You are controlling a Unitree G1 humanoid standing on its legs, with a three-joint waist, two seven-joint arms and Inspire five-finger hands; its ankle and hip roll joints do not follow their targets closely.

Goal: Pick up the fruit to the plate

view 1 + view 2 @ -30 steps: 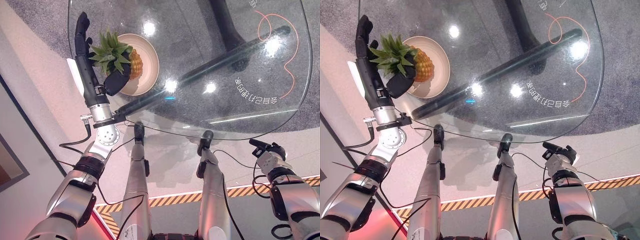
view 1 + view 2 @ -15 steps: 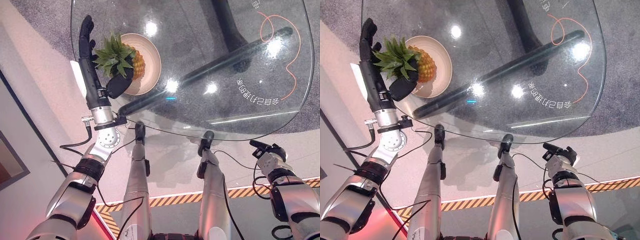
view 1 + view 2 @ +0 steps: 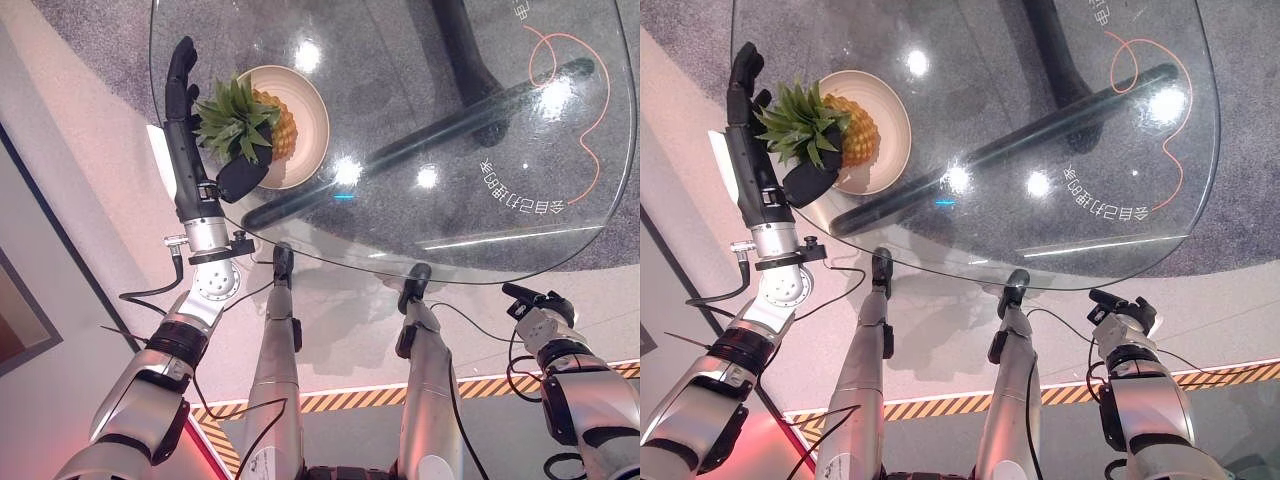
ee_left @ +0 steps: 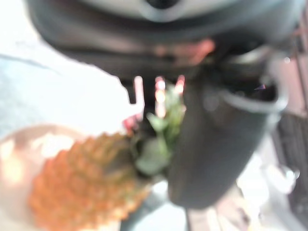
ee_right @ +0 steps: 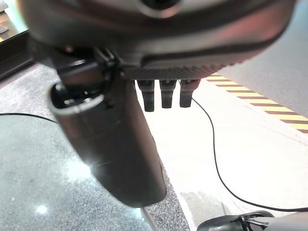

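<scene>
A pineapple [image 3: 274,126] with a green crown lies on the beige plate [image 3: 304,150] at the far left of the round glass table [image 3: 450,200]. My left hand [image 3: 190,172] stands beside the plate at the table's left rim. It is open, fingers straight and pointing away from me, and its thumb [image 4: 211,154] rests against the leaves of the crown. In the left wrist view the pineapple [image 4: 82,187] lies on the plate just past the thumb. My right hand [image 3: 530,297] hangs low at the right, below the table's near edge, open and holding nothing.
The table's dark leg and foot bar [image 3: 450,110] show through the glass. A printed orange line [image 3: 585,90] curls on the far right of the table. Yellow-black floor tape [image 3: 500,385] runs near my feet. A grey wall [image 3: 30,250] stands close on the left.
The view has shifted a little. My left hand has drawn back slightly towards me alongside the plate; the pineapple stays on the plate. The right hand has not moved.
</scene>
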